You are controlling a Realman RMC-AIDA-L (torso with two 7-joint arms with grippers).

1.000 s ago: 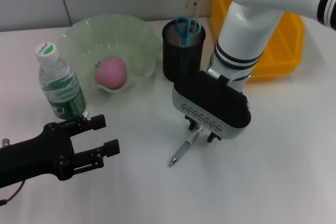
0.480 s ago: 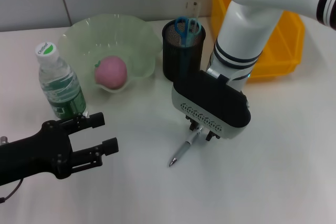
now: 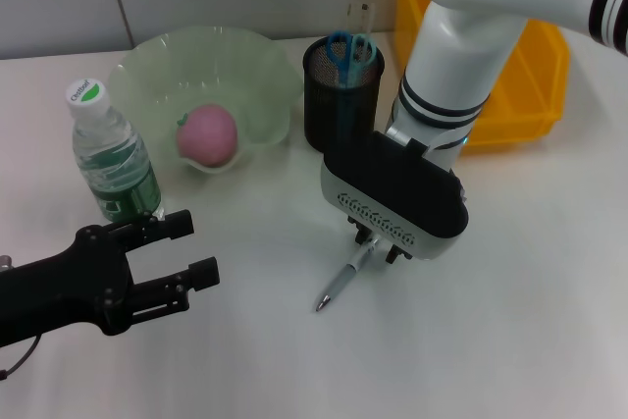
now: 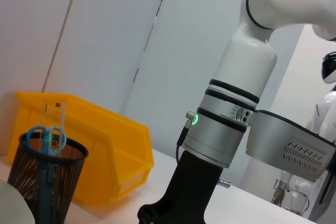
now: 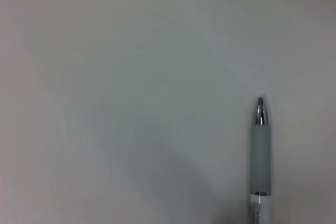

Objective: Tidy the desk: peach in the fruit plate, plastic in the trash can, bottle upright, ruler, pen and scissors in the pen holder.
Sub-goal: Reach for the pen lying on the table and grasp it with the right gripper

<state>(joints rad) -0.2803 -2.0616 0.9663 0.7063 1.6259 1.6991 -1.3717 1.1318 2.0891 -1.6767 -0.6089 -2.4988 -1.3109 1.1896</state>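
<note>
A white and grey pen [image 3: 343,281] lies on the white table, its tip pointing toward the front left. My right gripper [image 3: 377,244] hangs low right over its rear end, a finger on each side with a gap showing. The right wrist view shows the pen's tip [image 5: 261,156] on bare table. The black mesh pen holder [image 3: 341,95] holds blue scissors [image 3: 348,49] and a clear ruler [image 3: 365,17]. The peach [image 3: 207,134] lies in the green fruit plate [image 3: 265,66]. The bottle [image 3: 113,159] stands upright. My left gripper [image 3: 199,246] is open and empty at the front left.
A yellow bin [image 3: 535,76] stands at the back right, behind my right arm. The left wrist view shows the pen holder [image 4: 44,182], the yellow bin [image 4: 105,145] and my right arm [image 4: 231,119]. No plastic scrap shows on the table.
My right gripper's fingers have drawn slightly closer around the pen. My left arm has stayed in place. The pen has not moved.
</note>
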